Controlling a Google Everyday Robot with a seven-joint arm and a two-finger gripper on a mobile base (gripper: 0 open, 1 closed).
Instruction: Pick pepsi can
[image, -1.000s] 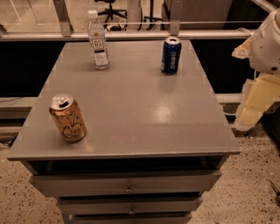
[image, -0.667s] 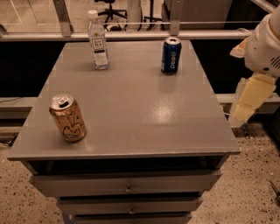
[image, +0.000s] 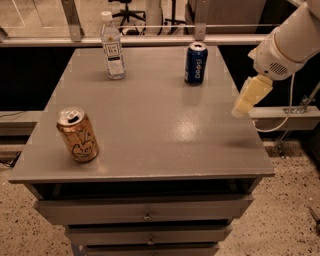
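The pepsi can (image: 196, 63), dark blue with white vertical lettering and a silver top, stands upright at the back right of the grey table (image: 150, 120). My gripper (image: 248, 100), pale yellow at the end of a white arm, hangs over the table's right edge. It is to the right of the can and nearer the front, apart from it, and holds nothing.
A gold can (image: 77, 135) stands upright at the front left. A clear white-capped bottle (image: 112, 46) stands at the back left. Drawers run below the tabletop. A rail and glass lie behind the table, and a cable hangs at the right.
My arm and gripper have moved left, in over the table's right edge and closer to the pepsi can. The cans and bottle have not moved.
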